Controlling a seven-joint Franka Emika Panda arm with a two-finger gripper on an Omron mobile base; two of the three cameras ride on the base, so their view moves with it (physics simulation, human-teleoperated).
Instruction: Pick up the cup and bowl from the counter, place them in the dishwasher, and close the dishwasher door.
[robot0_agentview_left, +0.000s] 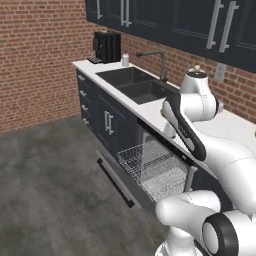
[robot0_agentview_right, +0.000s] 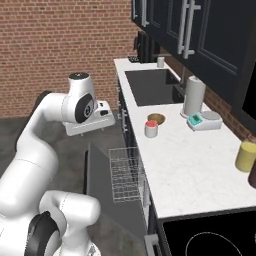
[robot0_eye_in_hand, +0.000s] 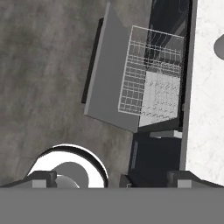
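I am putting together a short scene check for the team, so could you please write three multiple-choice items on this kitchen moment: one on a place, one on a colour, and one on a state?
1. Where is the cup?
A. in the wire rack
B. on the counter, beside the bowl
C. in the sink

2. What colour is the inside of the cup?
A. salmon-red
B. blue
C. green

3. How does the dishwasher door stand?
A. shut
B. dropped open, with the rack pulled out over it
C. taken off

Key: 1 B, the cup stands on the counter next to the bowl, near the sink. 2 A, its rim shows red in the right base view. 3 B, the hand view looks down on the flat door with the wire rack drawn out above it.
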